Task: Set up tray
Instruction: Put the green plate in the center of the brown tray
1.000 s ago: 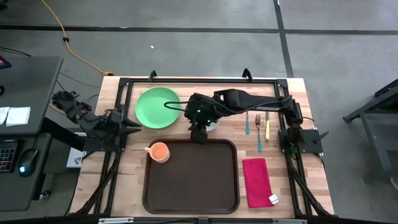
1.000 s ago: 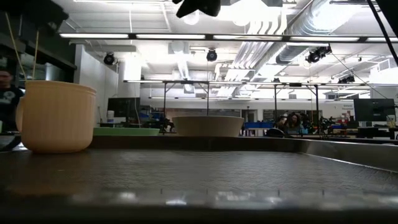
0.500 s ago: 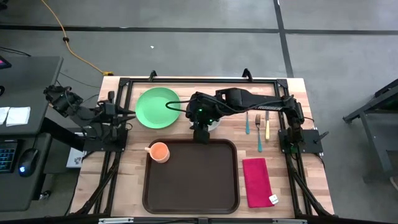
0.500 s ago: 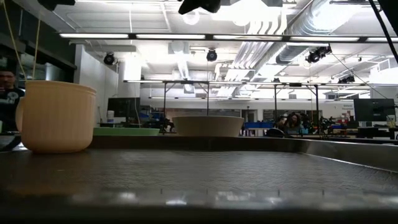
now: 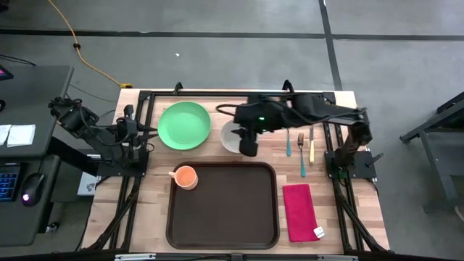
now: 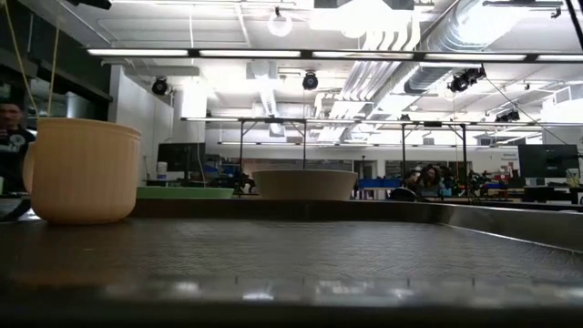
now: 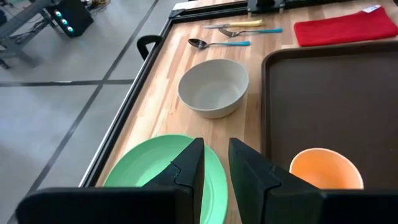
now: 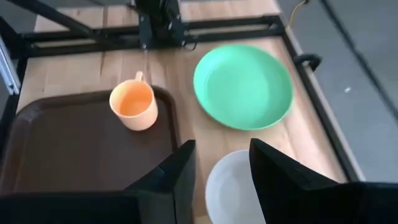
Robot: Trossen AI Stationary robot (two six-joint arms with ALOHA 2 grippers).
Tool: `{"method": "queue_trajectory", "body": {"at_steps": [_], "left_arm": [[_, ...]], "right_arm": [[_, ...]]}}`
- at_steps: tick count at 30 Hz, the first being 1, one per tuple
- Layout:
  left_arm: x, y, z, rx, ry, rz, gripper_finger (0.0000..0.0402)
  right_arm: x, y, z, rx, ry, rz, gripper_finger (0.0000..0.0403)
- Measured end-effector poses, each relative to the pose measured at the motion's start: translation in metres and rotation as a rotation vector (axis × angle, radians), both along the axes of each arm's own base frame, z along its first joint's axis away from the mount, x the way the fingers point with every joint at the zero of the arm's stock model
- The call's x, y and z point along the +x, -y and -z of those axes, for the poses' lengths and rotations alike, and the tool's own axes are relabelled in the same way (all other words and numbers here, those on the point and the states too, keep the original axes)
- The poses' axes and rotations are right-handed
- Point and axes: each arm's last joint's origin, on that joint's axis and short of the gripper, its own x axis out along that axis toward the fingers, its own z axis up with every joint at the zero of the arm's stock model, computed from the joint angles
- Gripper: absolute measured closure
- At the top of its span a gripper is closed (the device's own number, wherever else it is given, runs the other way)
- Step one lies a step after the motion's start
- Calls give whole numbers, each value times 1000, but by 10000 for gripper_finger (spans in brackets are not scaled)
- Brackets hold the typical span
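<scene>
High view: wooden table on grey floor; right pincer apart, empty, over bowl.

I am seeing a pale planked wooden desk, a textured matt brown plastic tray, and a red cloth napkin.
</scene>
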Motion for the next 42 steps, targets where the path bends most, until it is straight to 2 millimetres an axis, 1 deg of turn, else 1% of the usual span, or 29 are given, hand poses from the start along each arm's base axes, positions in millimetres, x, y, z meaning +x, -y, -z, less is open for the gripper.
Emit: {"method": "queue_trajectory", "body": {"at_steps": [6,9,11,13,16,19,24,31,35,42], "left_arm": [[-1,-1,1,9,-12,-1,298],[-1,-1,1,9,-12,-1,298],[-1,-1,1,9,-12,-1,298],[-1,-1,1,10,-13,-2,298],[-1,-1,1,11,-12,-3,298],[-1,-1,1,11,-12,-3,298],[-1,-1,1,12,-11,-5,298],[-1,-1,1,17,-1,-25,298],[-2,-2,2,18,-8,-39,298],[-4,-3,4,19,-24,-56,298]], "right_arm": [[-31,-9,-26,-44,73,24,274],[-40,-14,-31,-55,84,29,274],[-44,-16,-30,-60,78,30,274],[-47,-18,-26,-61,64,36,274],[-52,-17,-14,-46,29,56,274],[-58,-16,-2,-28,41,72,274],[-75,-14,13,3,140,66,274],[-105,-12,38,93,276,60,274],[-117,-12,53,140,347,21,274],[-135,-11,81,153,389,-9,274]]}}
